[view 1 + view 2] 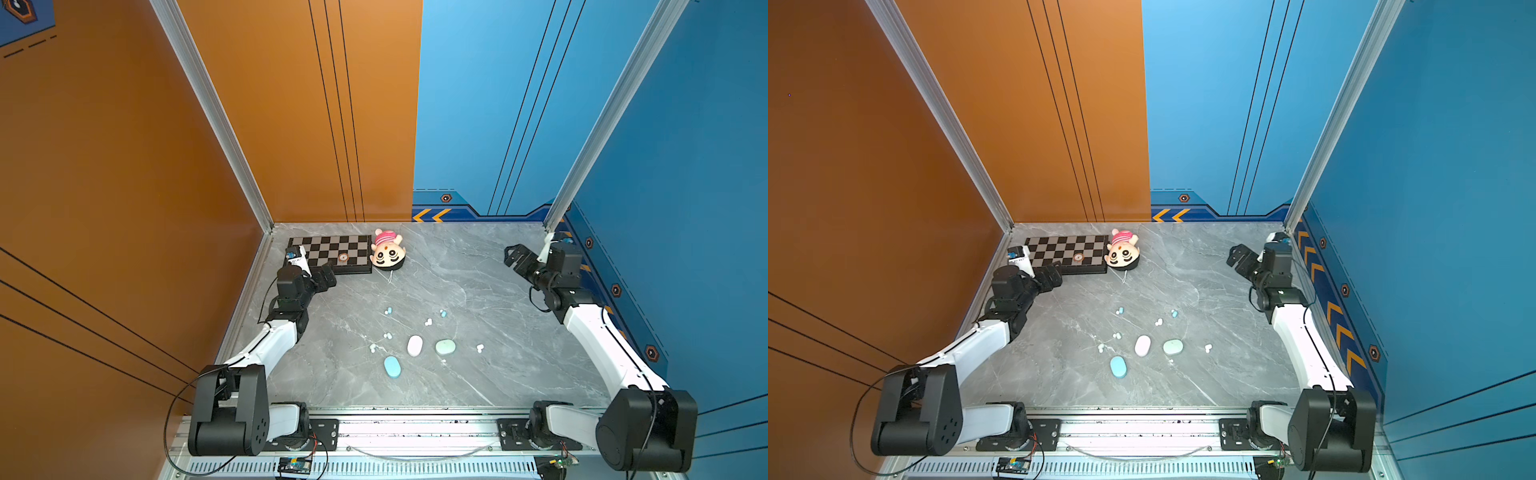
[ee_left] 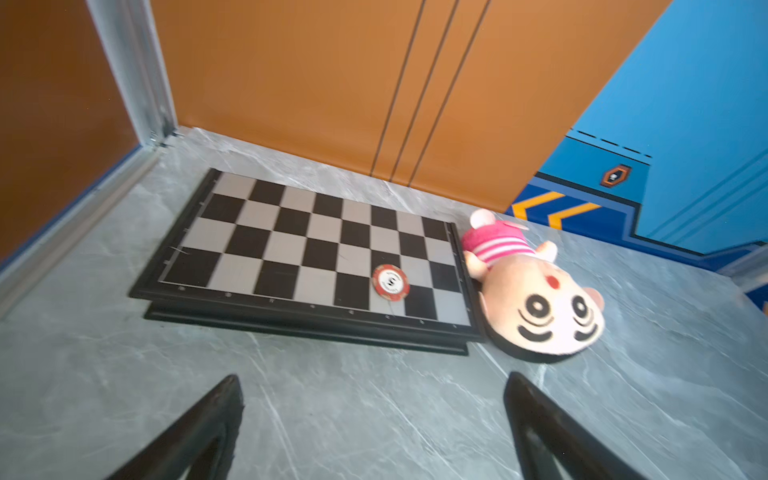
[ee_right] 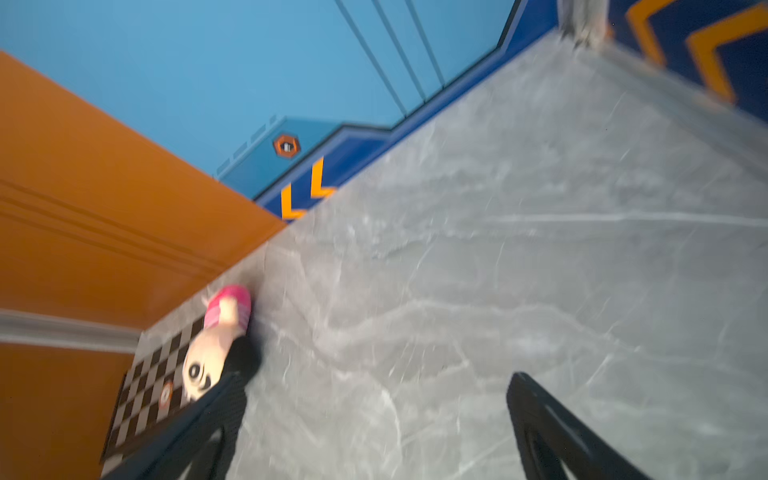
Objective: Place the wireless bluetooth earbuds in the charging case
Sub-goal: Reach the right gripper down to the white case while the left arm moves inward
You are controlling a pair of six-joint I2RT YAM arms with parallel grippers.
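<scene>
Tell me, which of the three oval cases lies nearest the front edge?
The blue case, alone at the front; the white case and the pale green case sit side by side farther back.

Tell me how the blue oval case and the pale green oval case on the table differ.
Colour: the blue oval case is sky blue, the pale green oval case mint. Pose: the blue case's long axis points away from the front edge; the green case lies roughly crosswise. Place: the blue case sits nearer the front edge, the green case farther back and right. Both look closed and lie flat on the grey marble table.
</scene>
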